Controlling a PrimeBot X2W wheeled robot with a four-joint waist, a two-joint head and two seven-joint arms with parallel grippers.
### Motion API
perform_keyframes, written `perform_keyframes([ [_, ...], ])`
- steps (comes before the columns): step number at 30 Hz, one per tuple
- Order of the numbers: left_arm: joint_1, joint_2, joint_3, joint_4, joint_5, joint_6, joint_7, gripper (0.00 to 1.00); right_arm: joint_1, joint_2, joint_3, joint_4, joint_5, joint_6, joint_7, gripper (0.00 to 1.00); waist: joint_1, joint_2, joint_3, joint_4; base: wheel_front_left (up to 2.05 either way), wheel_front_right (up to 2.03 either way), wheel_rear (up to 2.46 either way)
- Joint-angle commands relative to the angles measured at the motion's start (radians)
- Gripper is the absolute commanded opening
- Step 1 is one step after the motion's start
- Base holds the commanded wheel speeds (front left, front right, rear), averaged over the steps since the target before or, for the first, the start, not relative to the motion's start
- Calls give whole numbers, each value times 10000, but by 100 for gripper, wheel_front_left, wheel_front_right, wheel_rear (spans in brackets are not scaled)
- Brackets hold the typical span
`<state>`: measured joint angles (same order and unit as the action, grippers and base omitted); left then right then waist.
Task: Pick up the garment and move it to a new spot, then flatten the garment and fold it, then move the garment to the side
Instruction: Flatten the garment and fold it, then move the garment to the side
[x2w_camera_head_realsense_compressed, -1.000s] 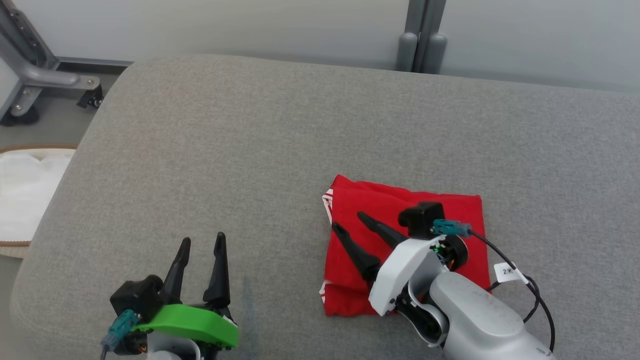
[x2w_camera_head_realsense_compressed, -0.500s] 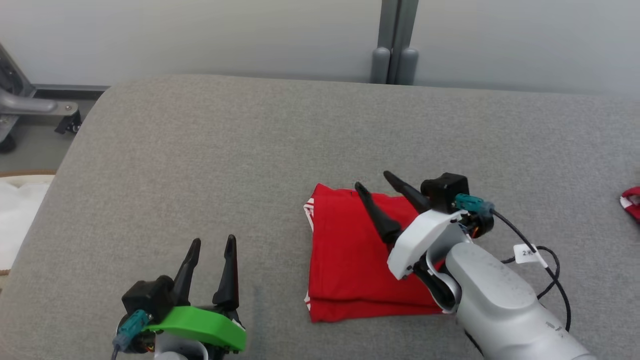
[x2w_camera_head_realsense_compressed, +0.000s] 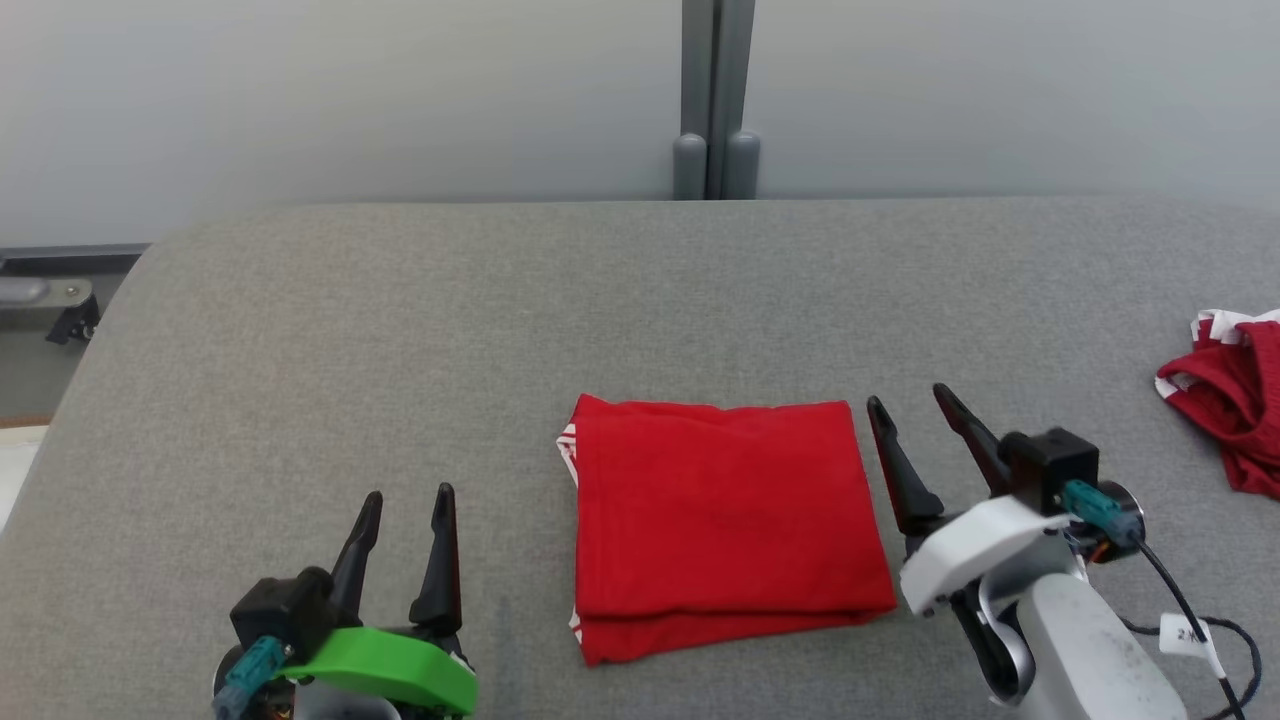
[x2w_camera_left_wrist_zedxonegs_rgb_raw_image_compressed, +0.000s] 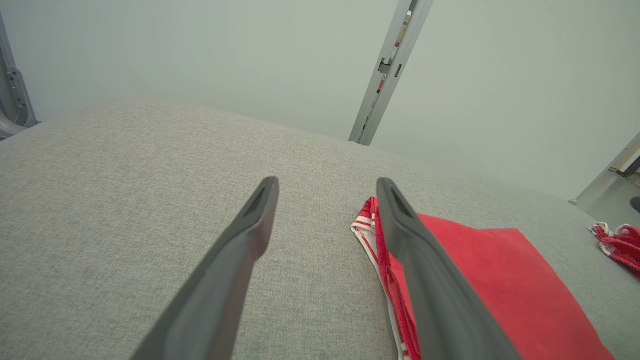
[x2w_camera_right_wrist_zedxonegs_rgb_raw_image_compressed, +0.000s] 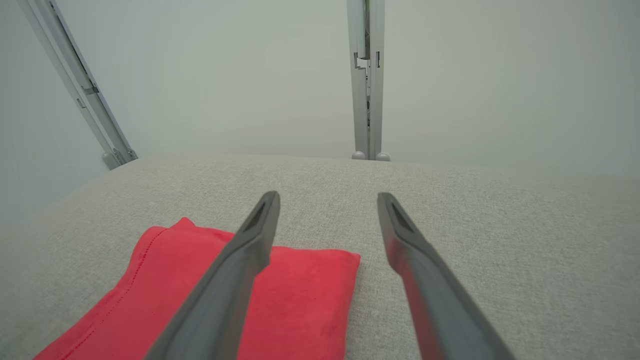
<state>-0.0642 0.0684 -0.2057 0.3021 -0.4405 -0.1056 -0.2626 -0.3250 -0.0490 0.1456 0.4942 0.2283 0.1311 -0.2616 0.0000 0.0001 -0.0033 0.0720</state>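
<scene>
The garment (x2w_camera_head_realsense_compressed: 725, 520) is a red cloth with white striped trim, folded into a flat rectangle in the middle of the grey cushioned surface (x2w_camera_head_realsense_compressed: 400, 340). It also shows in the left wrist view as the garment (x2w_camera_left_wrist_zedxonegs_rgb_raw_image_compressed: 500, 285) and in the right wrist view as the garment (x2w_camera_right_wrist_zedxonegs_rgb_raw_image_compressed: 300, 310). My right gripper (x2w_camera_head_realsense_compressed: 912, 402) stands open just off its right edge, holding nothing. My left gripper (x2w_camera_head_realsense_compressed: 407, 496) is open and empty, well to the garment's left near the front edge.
A second crumpled red cloth with white trim (x2w_camera_head_realsense_compressed: 1230, 400) lies at the surface's far right edge. A pale wall with a grey post (x2w_camera_head_realsense_compressed: 712, 100) runs behind. A metal frame with a caster (x2w_camera_head_realsense_compressed: 60, 305) stands off the left side.
My right gripper has lifted off the folded garment and drawn back to its right side, opening fully. The head camera has swung right, bringing the second red cloth into view. The left arm moved only a little.
</scene>
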Motion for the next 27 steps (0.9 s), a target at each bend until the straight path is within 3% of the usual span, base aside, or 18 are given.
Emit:
perform_keyframes([
  [1, 213, 94, 69, -4, 40, 50, -26, 100, 402, -35, -240, -311, -256, -9, -42, 100, 0, -1, -62, -120, 0, 0, 0],
  [11, 826, 160, 372, -175, 67, 149, -26, 100, 2352, -35, -1188, -1903, -317, -10, -44, 100, 0, -1, -62, -390, 0, 0, 0],
  [27, 935, 38, 579, -238, 117, 147, -26, 100, 2616, -34, -1504, -2196, -151, -10, -45, 100, 0, -1, -62, -444, 0, 0, 0],
])
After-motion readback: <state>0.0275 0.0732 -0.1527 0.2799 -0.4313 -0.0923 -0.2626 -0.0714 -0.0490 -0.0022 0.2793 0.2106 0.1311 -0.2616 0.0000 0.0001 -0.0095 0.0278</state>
